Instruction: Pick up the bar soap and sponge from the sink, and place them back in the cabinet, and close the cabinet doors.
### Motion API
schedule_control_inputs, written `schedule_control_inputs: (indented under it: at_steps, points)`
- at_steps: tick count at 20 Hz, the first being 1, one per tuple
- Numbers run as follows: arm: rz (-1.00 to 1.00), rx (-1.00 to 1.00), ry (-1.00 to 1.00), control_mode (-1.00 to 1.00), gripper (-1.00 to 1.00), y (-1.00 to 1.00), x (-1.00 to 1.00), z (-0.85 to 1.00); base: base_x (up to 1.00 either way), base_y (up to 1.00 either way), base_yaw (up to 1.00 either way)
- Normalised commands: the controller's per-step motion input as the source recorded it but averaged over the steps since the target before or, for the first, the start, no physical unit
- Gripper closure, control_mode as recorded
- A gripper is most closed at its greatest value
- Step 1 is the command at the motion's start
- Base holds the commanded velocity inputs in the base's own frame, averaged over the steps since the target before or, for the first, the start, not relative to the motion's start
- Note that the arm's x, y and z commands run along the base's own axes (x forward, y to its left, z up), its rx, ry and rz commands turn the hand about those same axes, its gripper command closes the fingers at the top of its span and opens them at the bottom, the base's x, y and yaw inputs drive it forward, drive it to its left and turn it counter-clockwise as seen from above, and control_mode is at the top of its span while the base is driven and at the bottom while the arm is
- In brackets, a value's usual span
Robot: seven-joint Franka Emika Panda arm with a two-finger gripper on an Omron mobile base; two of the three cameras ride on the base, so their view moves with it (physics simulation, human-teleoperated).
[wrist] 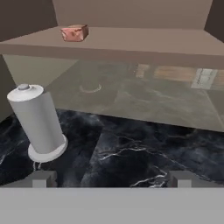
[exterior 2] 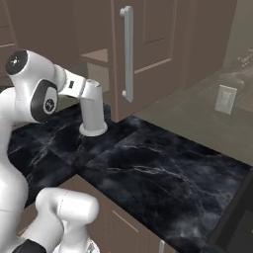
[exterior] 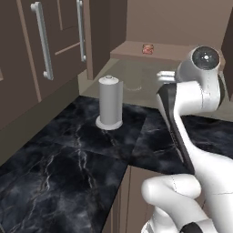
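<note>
the bar soap (wrist: 75,33) already lies on the cabinet (wrist: 131,43) shelf, toward its left end, and it shows as a small orange-pink block far back in the left base view too (exterior: 147,49). so by the look of it one of the two items is put away. the gripper (wrist: 111,178) hangs over the black marble counter (wrist: 131,148) with its fingertips wide apart and nothing between them. a grey paper towel holder (wrist: 38,122) stands on the counter to the near left, apart from the hand. a cabinet door (exterior 2: 143,49) with a long silver bar handle (exterior 2: 127,52) stands swung open. what seems left: fetching the sponge from the sink, shelving it, and shutting both doors.
</note>
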Motion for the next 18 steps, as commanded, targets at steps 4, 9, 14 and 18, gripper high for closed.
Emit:
schedule_control_inputs:
  at_steps: [4, 9, 14, 18]
  points:
    - [0.2, 0.0, 0.03, -1.0, -1.0, 0.0, -0.69, -0.12, 0.0, 0.0, 0.0]
    - [0.23, 0.0, 0.04, -1.0, -1.0, 0.01, -0.51, -0.06, 0.0, 0.0, 0.0]
    - [0.09, 0.0, 0.0, -1.0, -1.0, 0.02, -0.57, -0.01, 0.0, 0.0, 0.0]
    - [0.02, 0.0, 0.0, -1.0, -1.0, 0.05, -0.66, 0.0, 0.0, 0.0, 0.0]
